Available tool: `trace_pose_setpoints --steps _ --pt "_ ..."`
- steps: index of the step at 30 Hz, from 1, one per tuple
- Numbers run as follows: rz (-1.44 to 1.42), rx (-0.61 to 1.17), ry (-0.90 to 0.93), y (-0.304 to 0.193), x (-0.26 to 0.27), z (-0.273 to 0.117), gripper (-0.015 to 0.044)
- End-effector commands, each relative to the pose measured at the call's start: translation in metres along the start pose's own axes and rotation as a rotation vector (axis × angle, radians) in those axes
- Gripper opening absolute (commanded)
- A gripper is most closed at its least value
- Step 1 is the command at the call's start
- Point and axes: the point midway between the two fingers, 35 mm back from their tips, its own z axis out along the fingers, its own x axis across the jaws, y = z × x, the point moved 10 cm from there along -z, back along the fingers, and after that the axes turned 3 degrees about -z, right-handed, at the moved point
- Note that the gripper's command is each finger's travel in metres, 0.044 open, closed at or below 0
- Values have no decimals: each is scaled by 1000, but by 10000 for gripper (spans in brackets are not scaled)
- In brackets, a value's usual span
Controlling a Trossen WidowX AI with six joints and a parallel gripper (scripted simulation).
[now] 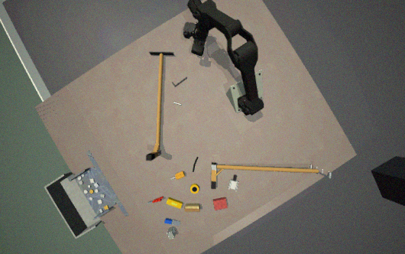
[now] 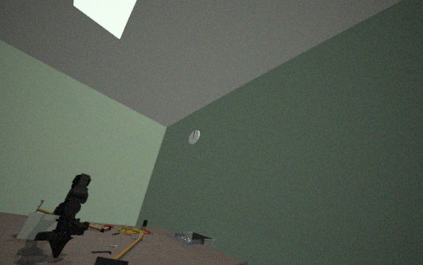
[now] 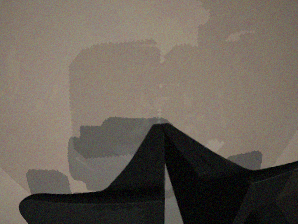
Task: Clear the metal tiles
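The long scraper, with a wooden handle [image 1: 160, 99] [image 2: 129, 247] and a wide black blade [image 1: 166, 53] [image 2: 111, 261], lies on the table, its dark grip end towards the loose tools. Several small white and orange metal tiles [image 1: 92, 180] [image 2: 187, 240] lie scattered on the steel bench plate [image 1: 109, 192]. The catch box [image 1: 78, 200] [image 2: 204, 240] adjoins the plate's far end; what lies deep in it is too dark to tell. My gripper [image 1: 197, 52] [image 2: 57, 256] [image 3: 160, 131] is shut and empty, pointing down above the table, to the right of the scraper's blade in the top view.
A hex key [image 1: 179, 82] and a small white pin [image 1: 177, 103] lie between scraper and arm base. A second long wooden tool [image 1: 267, 168] lies at the lower right. A yellow-black ring [image 1: 194, 189], a red block [image 1: 220, 203], a yellow block [image 1: 174, 203] and other small tools lie near it.
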Motion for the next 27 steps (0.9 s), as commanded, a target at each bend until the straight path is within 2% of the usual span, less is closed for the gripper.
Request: trace_pose_setpoints --steps 1,12,27 --pt "-4 1 -5 -3 -6 -1 0" --pt "-1 2 6 -9 -14 0 0" --pt "0 1 4 5 -18 -51 0"
